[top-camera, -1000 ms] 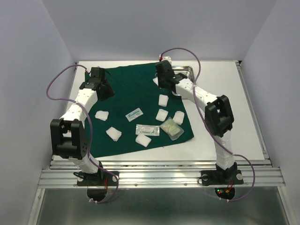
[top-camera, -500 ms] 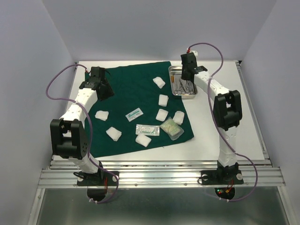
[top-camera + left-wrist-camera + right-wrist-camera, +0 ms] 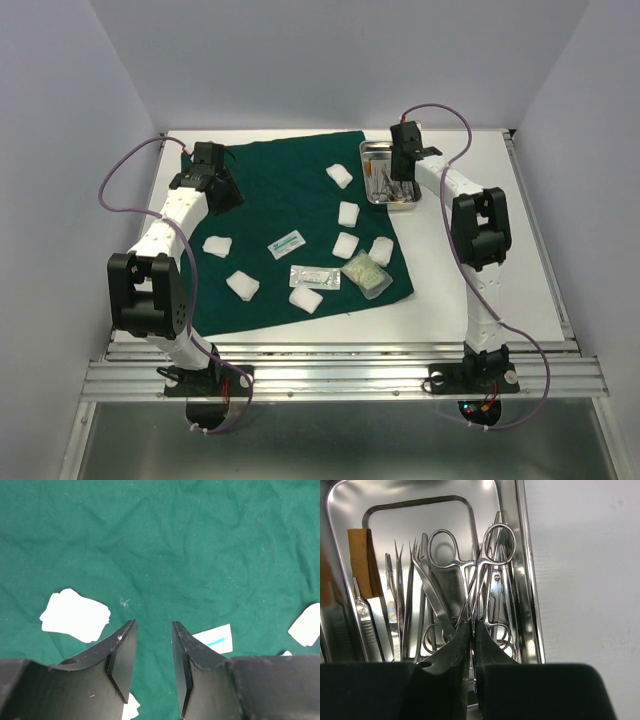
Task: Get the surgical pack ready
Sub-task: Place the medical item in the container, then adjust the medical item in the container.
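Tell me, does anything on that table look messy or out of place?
Nothing is spilled or broken. The green drape lies crooked and wrinkled, gauze pads are scattered over it, and the surgical instruments in the steel tray overlap in a jumble.

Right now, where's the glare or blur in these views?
Right wrist: glare on the far rim of the steel tray, the right gripper dark and soft. Left wrist: even light, the gauze pad washes out white. Top external: evenly lit.
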Available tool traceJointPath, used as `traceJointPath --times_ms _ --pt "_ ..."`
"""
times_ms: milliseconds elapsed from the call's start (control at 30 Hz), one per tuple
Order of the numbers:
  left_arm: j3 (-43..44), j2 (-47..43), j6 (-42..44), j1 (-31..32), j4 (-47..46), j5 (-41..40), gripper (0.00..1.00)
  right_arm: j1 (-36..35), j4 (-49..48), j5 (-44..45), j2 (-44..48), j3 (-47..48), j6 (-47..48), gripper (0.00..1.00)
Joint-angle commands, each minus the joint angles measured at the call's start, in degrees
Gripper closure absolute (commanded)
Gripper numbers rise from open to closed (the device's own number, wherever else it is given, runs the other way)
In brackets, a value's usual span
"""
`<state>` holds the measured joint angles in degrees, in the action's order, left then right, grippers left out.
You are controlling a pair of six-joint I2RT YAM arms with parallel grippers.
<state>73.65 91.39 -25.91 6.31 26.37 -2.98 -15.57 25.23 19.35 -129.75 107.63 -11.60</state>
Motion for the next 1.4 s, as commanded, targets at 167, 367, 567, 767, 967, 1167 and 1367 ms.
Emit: traceJointPath --times_ms 167,367,567,767,967,1167,1367 --pt "1.7 -0.6 0.6 -0.2 0.1 -0.5 0.55 0.0 -2.5 -0.5 0.6 -1.5 1.4 0.84" --pt "2.5 -0.3 0.6 -0.2 0.3 -0.4 0.55 0.0 -2.5 -0.2 3.8 -2.6 1.6 0.75" --pt "1.9 -0.5 0.5 -0.2 0.2 -0.3 0.56 0.0 -2.5 -0.4 4.5 -1.6 1.9 0.66" --pt "1.5 -0.8 0.5 -0.2 0.3 -0.4 0.56 0.0 -0.9 -2.8 0.0 4.2 1.7 0.57" --pt "1.4 -1.0 0.5 -0.1 0.4 -0.5 0.56 0.0 0.6 -4.6 -4.4 9.9 1.0 0.45" --pt "1.2 -0.7 0.3 -0.2 0.3 -0.4 0.56 0.0 2.7 -4.7 -8.8 14.4 0.8 0.50" --pt "1.2 -0.9 0.4 -0.2 0.5 -0.5 0.56 0.0 2.8 -1.5 -8.9 14.9 -0.4 0.65"
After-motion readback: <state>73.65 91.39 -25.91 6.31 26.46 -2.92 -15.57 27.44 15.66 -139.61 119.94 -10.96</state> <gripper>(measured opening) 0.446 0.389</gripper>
